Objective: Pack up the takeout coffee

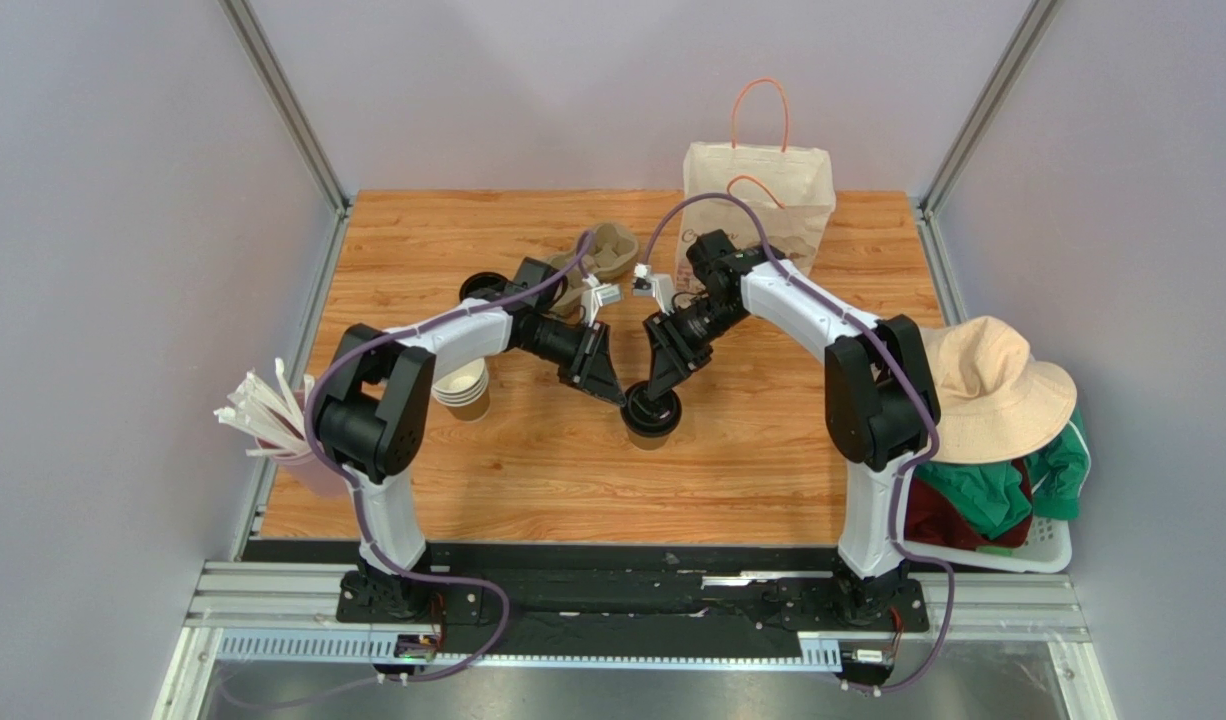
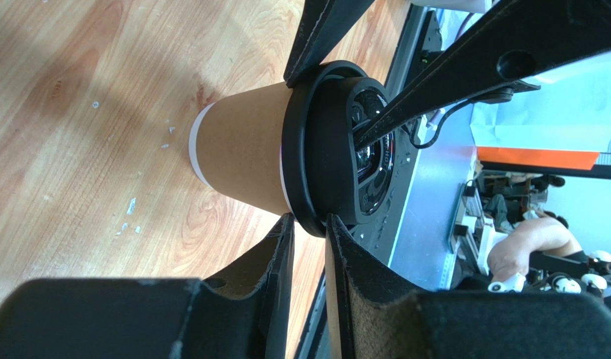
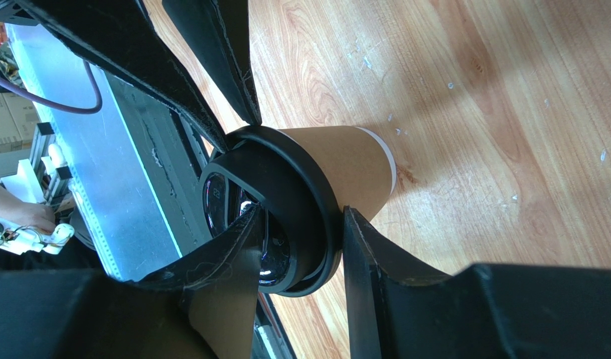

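The takeout coffee (image 1: 649,426), a kraft-brown paper cup with a black sip lid, stands upright on the wooden table near the middle. Both arms reach in over it. My left gripper (image 1: 633,399) comes from the left and my right gripper (image 1: 663,395) from the right. In the left wrist view my left gripper (image 2: 310,224) pinches the lid's rim (image 2: 301,157) between its fingers. In the right wrist view my right gripper (image 3: 299,218) is closed across the opposite edge of the lid (image 3: 286,179), with one finger on top and one under the rim against the cup (image 3: 346,164).
A whitish paper bag (image 1: 757,188) with orange handles stands at the table's back. A stack of lidless cups (image 1: 462,387) is at the left. Black lids (image 1: 484,285) and a brown carrier (image 1: 612,248) lie behind. A holder of white straws (image 1: 266,413) is at the left edge. A hat on a basket (image 1: 995,390) is at the right.
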